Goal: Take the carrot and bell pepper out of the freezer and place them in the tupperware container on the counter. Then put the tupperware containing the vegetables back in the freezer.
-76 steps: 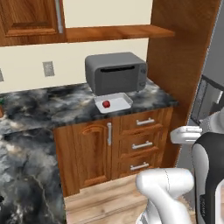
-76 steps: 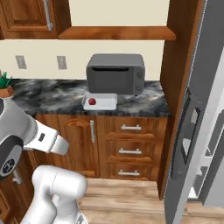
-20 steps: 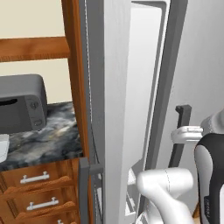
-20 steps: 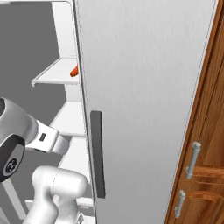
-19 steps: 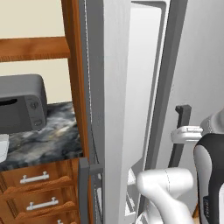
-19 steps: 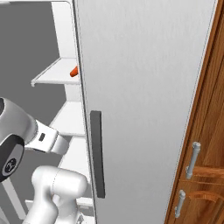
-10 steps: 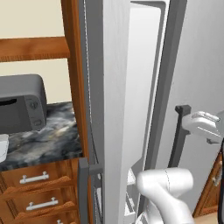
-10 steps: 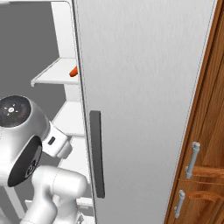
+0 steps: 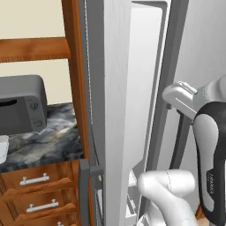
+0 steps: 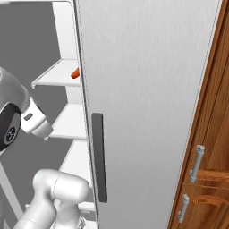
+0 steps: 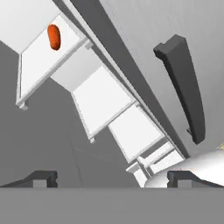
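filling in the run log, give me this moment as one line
stage: reaching into freezer | carrot: on upper shelf, untouched | gripper: open, empty, apart from carrot | freezer door: open

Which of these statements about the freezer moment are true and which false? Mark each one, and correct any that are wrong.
1. The carrot lies on a white shelf inside the freezer. True.
2. The gripper is shut on the carrot. False: its jaws stand open with nothing between them, and the carrot lies far from them in the hand view.
3. The freezer compartment stands open. True: its shelves show in the right base view and the hand view.
4. The toaster oven stands on the floor. False: it stands on the counter.
5. The dark handle on the fridge door runs vertically. True.
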